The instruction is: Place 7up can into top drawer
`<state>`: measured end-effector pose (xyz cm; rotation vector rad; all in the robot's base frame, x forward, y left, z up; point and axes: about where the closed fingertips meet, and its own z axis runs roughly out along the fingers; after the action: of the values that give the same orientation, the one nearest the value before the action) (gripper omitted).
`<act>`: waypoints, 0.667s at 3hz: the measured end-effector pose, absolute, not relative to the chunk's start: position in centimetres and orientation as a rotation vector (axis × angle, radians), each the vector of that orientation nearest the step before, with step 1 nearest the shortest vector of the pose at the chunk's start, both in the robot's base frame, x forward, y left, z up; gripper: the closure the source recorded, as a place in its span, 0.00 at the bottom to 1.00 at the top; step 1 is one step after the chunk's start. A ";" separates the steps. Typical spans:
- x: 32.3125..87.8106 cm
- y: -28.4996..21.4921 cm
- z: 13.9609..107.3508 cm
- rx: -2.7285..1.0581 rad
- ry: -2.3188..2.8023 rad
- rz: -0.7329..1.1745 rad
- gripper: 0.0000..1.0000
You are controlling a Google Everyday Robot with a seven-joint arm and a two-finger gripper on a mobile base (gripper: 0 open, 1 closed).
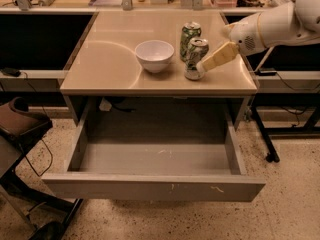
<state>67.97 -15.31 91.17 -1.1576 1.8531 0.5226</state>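
The 7up can (pixel 193 57), silvery-white with green markings, stands upright near the front right of the tan table top (pixel 105 59). My gripper (pixel 205 65), beige at the end of a white arm (pixel 272 29), reaches in from the right and is still closing in on the can, open, its near fingertip in front of the can's right edge. The top drawer (pixel 150 186) is pulled fully open below the table, its grey inside bare and its front panel scuffed with white.
A darker green can (pixel 189 34) stands just behind the 7up can. A white bowl (pixel 154 55) sits to their left. A brown chair (pixel 20 124) is at the left, and black table legs (pixel 262 134) at the right.
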 end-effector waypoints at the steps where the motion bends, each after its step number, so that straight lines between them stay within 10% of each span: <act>1: 70.2 -12.8 88.6 -1.095 1.864 0.633 0.00; 2: 70.1 -12.0 87.4 -1.115 1.862 0.652 0.00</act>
<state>70.09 -11.98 87.37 -1.1146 1.8619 0.6518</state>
